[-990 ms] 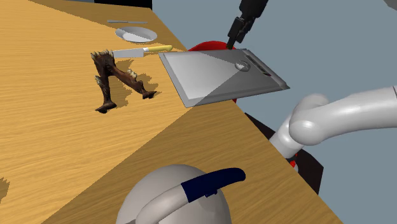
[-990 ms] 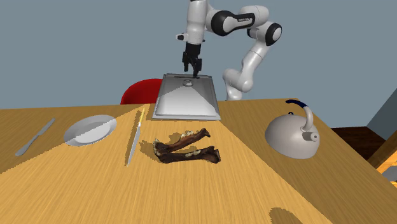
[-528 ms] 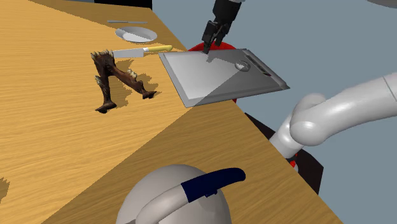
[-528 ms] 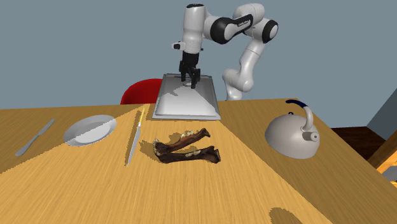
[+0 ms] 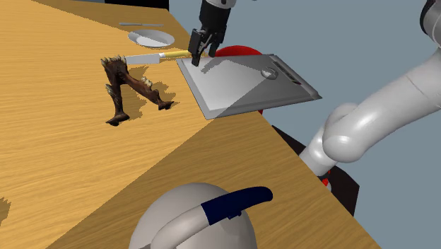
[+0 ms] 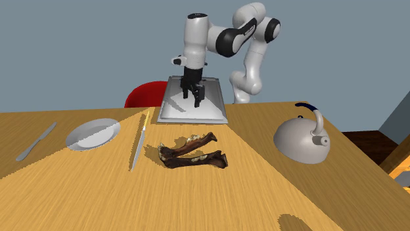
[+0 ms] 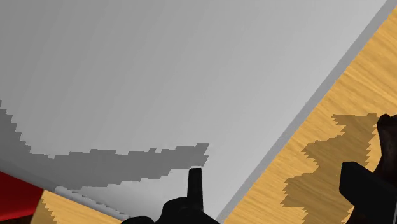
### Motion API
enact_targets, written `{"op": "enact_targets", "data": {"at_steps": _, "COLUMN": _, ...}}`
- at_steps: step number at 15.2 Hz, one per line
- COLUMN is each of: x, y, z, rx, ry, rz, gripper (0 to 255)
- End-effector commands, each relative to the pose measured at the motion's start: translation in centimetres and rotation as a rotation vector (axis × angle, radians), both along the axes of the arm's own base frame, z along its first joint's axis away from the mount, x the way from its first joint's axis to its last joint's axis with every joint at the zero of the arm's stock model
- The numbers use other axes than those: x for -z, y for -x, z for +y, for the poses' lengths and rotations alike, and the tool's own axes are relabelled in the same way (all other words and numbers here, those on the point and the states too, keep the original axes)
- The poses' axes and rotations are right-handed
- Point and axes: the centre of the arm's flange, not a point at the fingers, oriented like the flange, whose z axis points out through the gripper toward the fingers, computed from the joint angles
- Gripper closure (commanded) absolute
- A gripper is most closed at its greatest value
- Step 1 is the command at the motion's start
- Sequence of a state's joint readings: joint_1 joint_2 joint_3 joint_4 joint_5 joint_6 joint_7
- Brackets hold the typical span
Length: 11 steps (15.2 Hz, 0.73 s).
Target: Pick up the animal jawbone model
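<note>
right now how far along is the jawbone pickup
Nothing done yet: the jawbone lies untouched on the table. In hand: the open gripper hovers over the grey tray, holding nothing. Left: reach the jawbone, close on it and lift.

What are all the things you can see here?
table: one, brown wood, under everything
jawbone: one, dark brown, mid-table
knife: one, grey blade and yellow handle, between plate and jawbone
plate: one, pale grey, beside the knife
butter knife: one, grey, on the plate's other side
tray: one, grey, table edge nearest the arm
kettle: one, grey with dark blue handle, second exterior view's right
red shape: one, behind the table
arm: one, white, dark joints
hand: one, black, open, over the tray
</note>
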<state>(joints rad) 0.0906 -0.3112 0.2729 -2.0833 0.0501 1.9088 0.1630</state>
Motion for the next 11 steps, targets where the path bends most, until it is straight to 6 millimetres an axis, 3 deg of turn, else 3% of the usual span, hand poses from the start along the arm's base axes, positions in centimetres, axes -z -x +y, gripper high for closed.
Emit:
{"op": "enact_targets", "data": {"at_steps": 1, "x": 0.6, "y": -1.5, "z": 2.2, "rx": -0.008, "ry": -0.005, "rz": 0.002, "gripper": 0}}
{"op": "enact_targets", "data": {"at_steps": 11, "x": 3.5, "y": -8.0, "z": 13.1, "rx": -0.046, "ry": -0.020, "rz": 0.008, "gripper": 0}}
